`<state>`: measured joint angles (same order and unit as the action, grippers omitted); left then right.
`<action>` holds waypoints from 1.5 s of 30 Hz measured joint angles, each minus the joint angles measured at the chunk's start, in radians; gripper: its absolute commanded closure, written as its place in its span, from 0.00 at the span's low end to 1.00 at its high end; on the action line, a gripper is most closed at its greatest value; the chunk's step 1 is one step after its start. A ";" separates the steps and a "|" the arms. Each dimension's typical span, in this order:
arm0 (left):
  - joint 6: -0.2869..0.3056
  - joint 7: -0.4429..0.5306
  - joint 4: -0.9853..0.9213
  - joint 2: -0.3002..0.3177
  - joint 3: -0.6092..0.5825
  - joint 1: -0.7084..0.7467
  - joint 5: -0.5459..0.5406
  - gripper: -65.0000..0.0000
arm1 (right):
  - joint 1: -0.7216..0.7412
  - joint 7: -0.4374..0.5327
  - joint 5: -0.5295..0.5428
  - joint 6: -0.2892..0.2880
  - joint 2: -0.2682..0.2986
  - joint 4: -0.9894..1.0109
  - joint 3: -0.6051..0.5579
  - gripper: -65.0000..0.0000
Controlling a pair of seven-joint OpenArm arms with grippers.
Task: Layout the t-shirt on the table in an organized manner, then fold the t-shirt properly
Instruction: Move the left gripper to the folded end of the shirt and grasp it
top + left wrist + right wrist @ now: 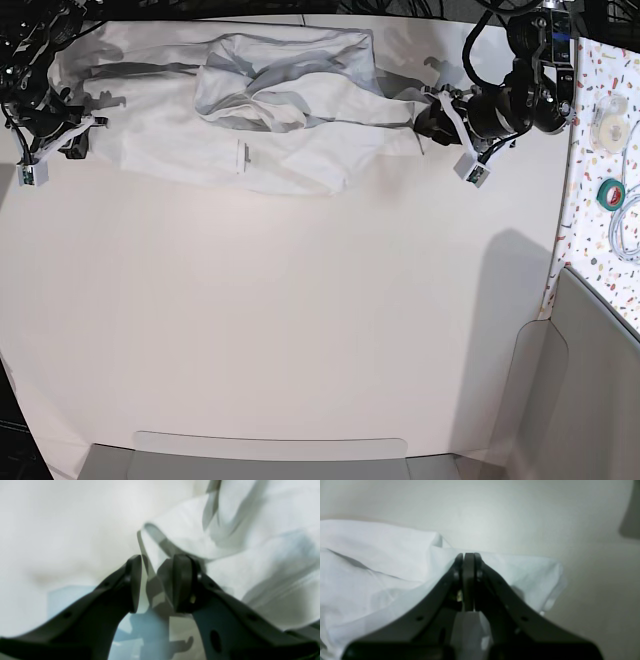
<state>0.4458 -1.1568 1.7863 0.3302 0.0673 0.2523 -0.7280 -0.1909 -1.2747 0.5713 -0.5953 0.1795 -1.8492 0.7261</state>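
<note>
The t-shirt (pixel 262 110) lies at the far edge of the table (pixel 300 320), spread wide but bunched and wrinkled in the middle — so the layout is only partly done, and no fold is made yet. The right gripper (pixel 469 557) is fully closed and seems to pinch one end of the cloth. The left gripper (pixel 156 582) has its jaws apart around a fabric edge (whether it grips, I cannot tell). Smoothing and all the folding remain, I judge.

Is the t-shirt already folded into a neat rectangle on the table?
No, in the base view the t-shirt lies crumpled and bunched along the far edge of the table.
</note>
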 measured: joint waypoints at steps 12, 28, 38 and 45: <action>0.000 -0.001 0.000 0.006 0.006 -0.003 0.000 0.70 | 0.000 0.000 0.000 0.000 0.000 0.000 0.002 1.00; 0.000 0.002 0.000 -0.033 -0.002 -0.039 0.003 0.71 | 0.003 0.000 0.000 0.000 -0.005 0.000 0.000 1.00; 0.000 -0.005 0.000 -0.036 -0.044 -0.039 0.003 1.00 | 0.024 0.004 0.001 0.000 -0.024 0.006 -0.002 1.00; 0.000 0.000 0.000 -0.034 -0.041 -0.039 0.002 1.00 | 0.038 0.004 0.001 0.000 -0.065 0.092 0.001 1.00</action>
<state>0.4458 -1.1572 1.7863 0.2962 0.0261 0.2131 -0.7265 -0.1528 -1.2705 0.5720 -0.5949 0.1143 -1.7576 0.7269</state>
